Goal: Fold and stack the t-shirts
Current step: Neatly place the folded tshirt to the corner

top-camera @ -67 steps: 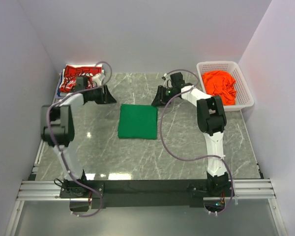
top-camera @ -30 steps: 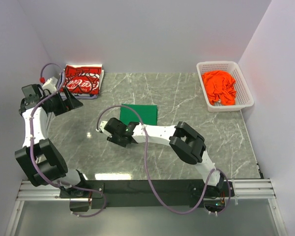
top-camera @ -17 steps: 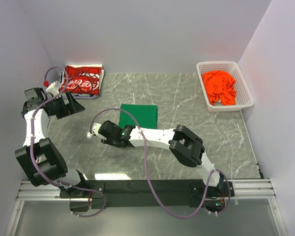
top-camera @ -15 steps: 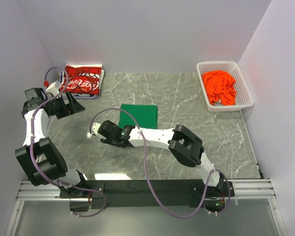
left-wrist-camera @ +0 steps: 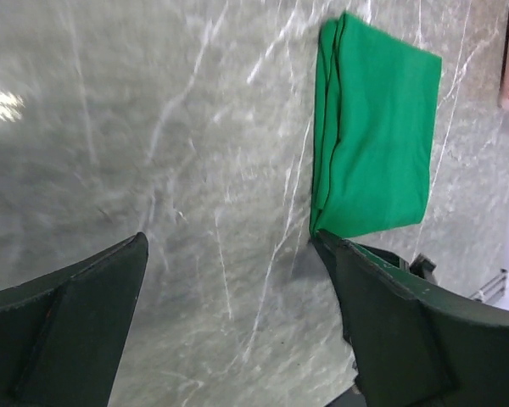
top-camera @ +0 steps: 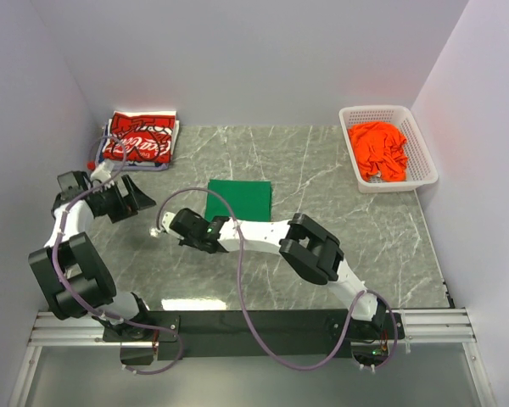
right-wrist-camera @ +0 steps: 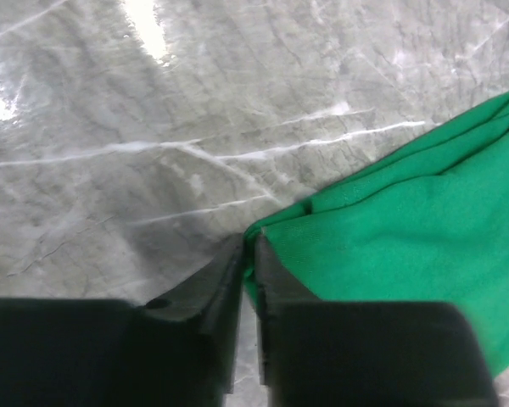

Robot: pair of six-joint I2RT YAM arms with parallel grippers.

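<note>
Since the earlier frame, the right gripper [right-wrist-camera: 248, 246] is brought to the near corner of the folded green t-shirt [top-camera: 239, 197] mid-table, fingers pressed together. The left gripper [left-wrist-camera: 229, 254] is held wide, empty. The red t-shirt [top-camera: 140, 140] is folded, stacking is not yet done, and the orange t-shirt [top-camera: 377, 148] is left crumpled in the basket [top-camera: 375, 109].

The green t-shirt [top-camera: 240, 197] is lying folded on the counter [top-camera: 339, 195], the right hand [top-camera: 202, 237] resting by its near-left corner. The left hand [top-camera: 131, 198] is hovering near the red t-shirt [top-camera: 138, 141]; the orange t-shirt [top-camera: 378, 149] is filling the basket [top-camera: 425, 166].
</note>
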